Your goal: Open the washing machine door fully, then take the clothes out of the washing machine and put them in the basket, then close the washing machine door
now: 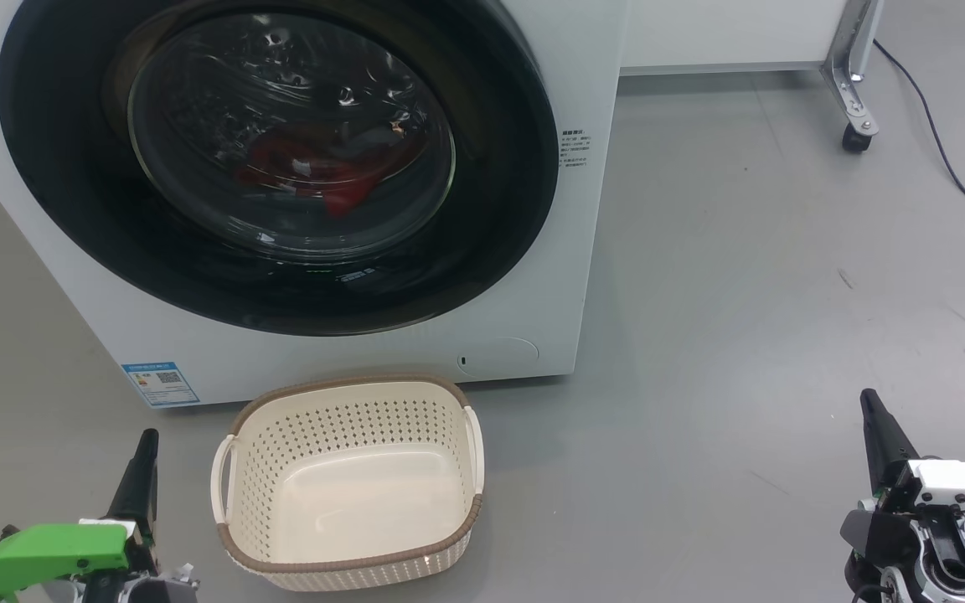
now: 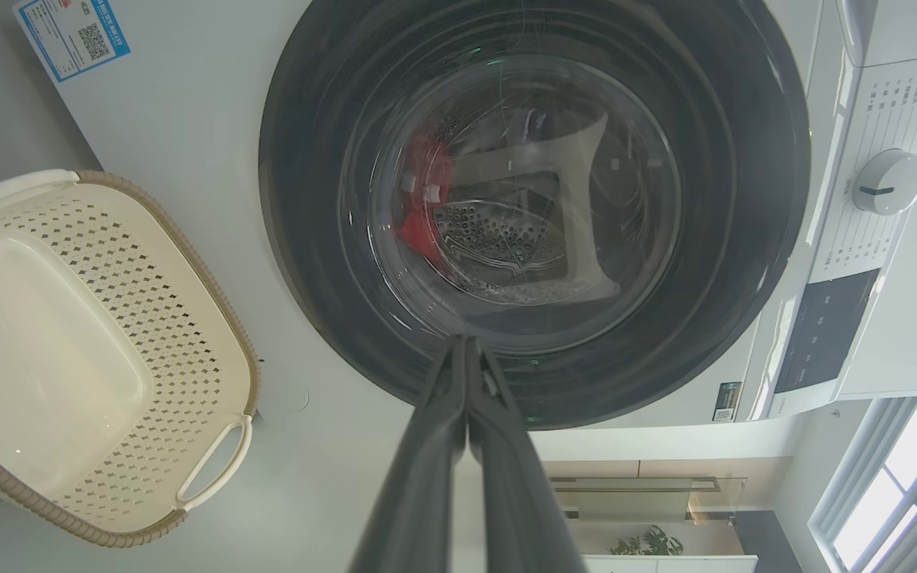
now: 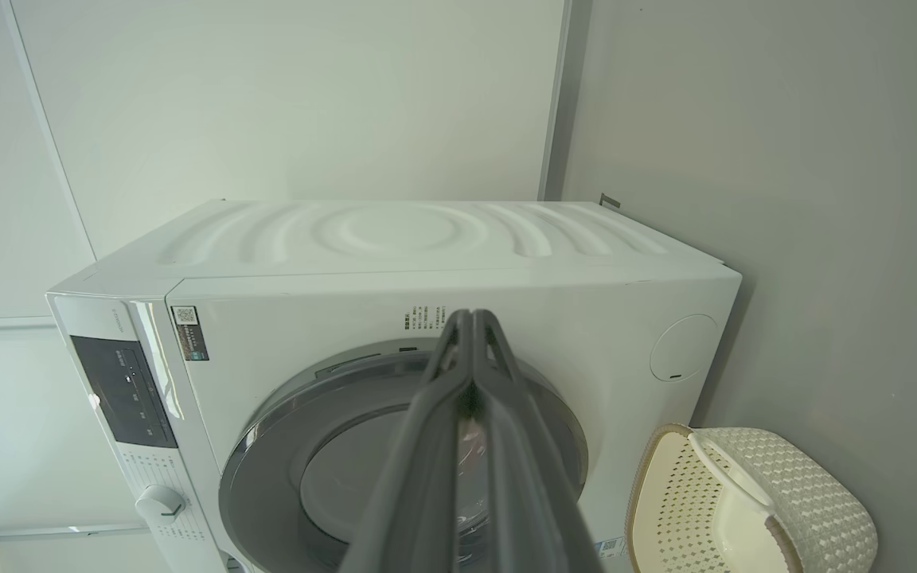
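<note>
Dark tapered fingers point(image 1: 137, 481), green cover point(image 1: 47, 548), white housing point(image 1: 964, 481)

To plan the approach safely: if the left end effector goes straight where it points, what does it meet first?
Most likely the washing machine door, near its black rim; depth is unclear.

Washing machine point(image 1: 600, 84): white casing. Casing panel point(image 3: 395, 231): white, embossed with concentric ripples. Label point(image 1: 160, 383) on the front: blue, with a black-and-white code square. Control panel point(image 3: 120, 390): black. Dial point(image 2: 891, 181): white with a dark mark.

Washing machine door point(image 1: 64, 193): glossy black rim, clear glass centre. Clothes point(image 1: 315, 172) behind the glass: bright red. Drum point(image 2: 498, 235): steel grey, dotted with perforations.

Basket point(image 1: 348, 419): cream walls with rows of diamond-shaped holes, plain cream bottom, brown woven-look rim.

Floor point(image 1: 742, 276): plain grey.

Left hand point(image 1: 146, 444): dark fingers, with a bright green cover point(image 1: 47, 553) behind them. Right hand point(image 1: 870, 402): dark fingers, white housing point(image 1: 964, 481).
</note>
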Available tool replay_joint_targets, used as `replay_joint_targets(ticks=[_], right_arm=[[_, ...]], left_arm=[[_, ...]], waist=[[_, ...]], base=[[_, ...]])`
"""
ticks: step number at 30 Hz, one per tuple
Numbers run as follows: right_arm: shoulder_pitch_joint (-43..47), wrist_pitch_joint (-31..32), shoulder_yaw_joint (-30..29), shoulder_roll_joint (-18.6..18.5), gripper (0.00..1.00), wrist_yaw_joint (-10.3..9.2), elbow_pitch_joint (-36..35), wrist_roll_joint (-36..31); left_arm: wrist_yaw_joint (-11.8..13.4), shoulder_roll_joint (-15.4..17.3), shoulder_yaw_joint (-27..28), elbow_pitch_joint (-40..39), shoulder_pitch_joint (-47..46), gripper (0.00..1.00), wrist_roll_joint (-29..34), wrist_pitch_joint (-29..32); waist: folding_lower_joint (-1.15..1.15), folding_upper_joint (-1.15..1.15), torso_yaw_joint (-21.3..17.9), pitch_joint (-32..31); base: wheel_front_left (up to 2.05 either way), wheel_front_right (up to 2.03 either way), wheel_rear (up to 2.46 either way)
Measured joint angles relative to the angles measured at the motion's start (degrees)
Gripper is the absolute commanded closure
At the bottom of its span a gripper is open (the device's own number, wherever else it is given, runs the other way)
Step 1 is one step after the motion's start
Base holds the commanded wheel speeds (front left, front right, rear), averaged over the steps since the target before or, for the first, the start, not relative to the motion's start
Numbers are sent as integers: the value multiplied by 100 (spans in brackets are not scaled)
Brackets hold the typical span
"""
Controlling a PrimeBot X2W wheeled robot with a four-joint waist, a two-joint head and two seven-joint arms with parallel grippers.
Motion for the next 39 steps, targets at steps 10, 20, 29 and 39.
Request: replay_joint_targets(ticks=[10, 20, 29, 39], right_arm=[[0, 0, -1, 0, 100, 0, 0, -1], [0, 0, -2, 1, 100, 0, 0, -1], [0, 1, -3, 1, 100, 0, 0, -2], [0, 16, -4, 2, 100, 0, 0, -15]], left_arm=[[0, -1, 1, 0, 0, 100, 0, 0], [0, -1, 2, 0, 0, 100, 0, 0], [0, -1, 2, 0, 0, 100, 0, 0], [0, -2, 3, 0, -1, 100, 0, 0]], waist=[[0, 0, 0, 0], [0, 0, 0, 0], [0, 0, 0, 0], [0, 0, 0, 0]], base=[[0, 0, 0], [0, 0, 0], [0, 0, 0], [0, 0, 0]])
